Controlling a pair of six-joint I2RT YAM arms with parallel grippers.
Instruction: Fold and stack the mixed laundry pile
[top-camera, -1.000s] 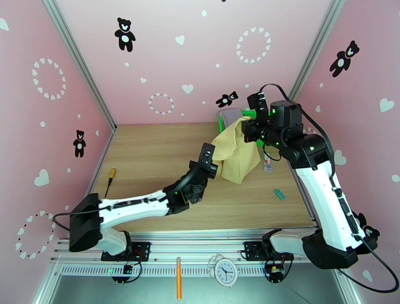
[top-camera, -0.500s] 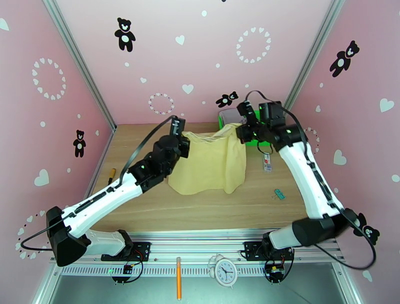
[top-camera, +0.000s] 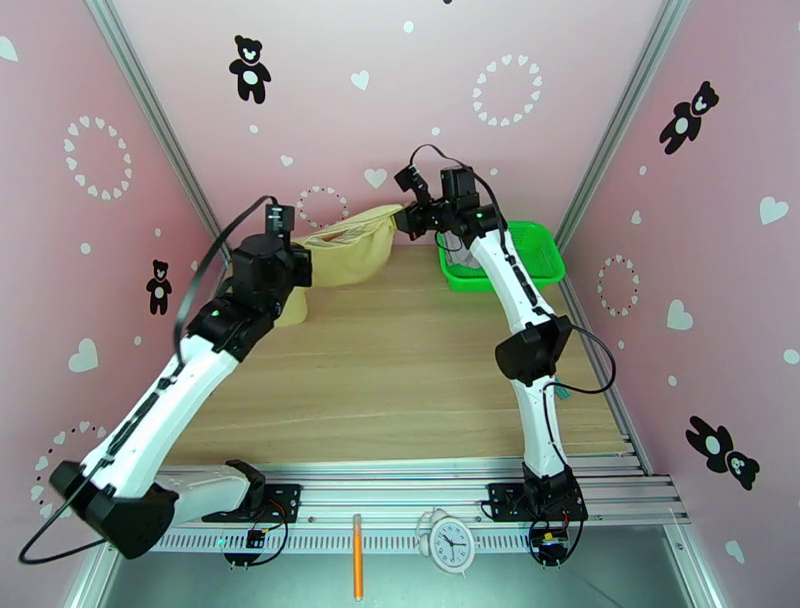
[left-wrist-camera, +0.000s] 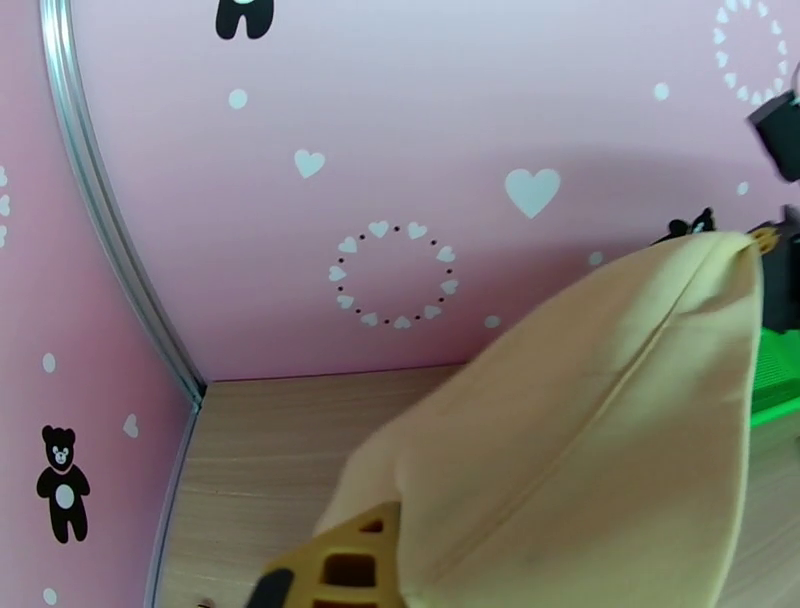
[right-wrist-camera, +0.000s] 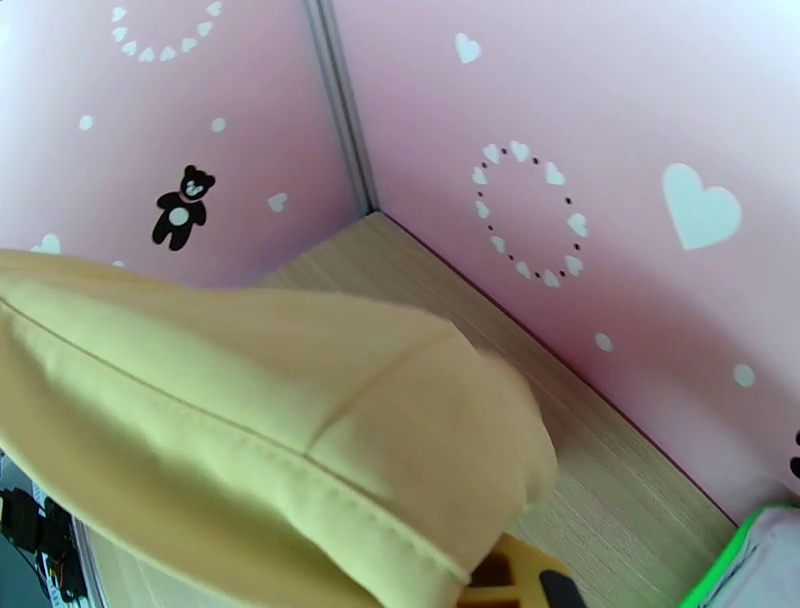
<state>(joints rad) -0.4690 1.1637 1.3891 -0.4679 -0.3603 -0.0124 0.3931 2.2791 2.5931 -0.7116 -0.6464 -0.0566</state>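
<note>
Up near the back wall, the soft tan-beige cloth (top-camera: 350, 243) sags like a seamed hammock above the wood-grain table (top-camera: 400, 350). The left gripper (top-camera: 297, 262) is clamped tight on one end and the right gripper (top-camera: 405, 220) on the other. The grey-lilac garment (right-wrist-camera: 770, 560) lies crumpled in the green mesh basket (top-camera: 535, 255).

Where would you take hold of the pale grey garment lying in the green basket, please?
Probably from straight above, pinching the uppermost fabric of the pale grey garment. It lies slumped inside the green basket, whose walls fence in its sides, so only the open top looks reachable. Its folds are too small to pick out here.
</note>
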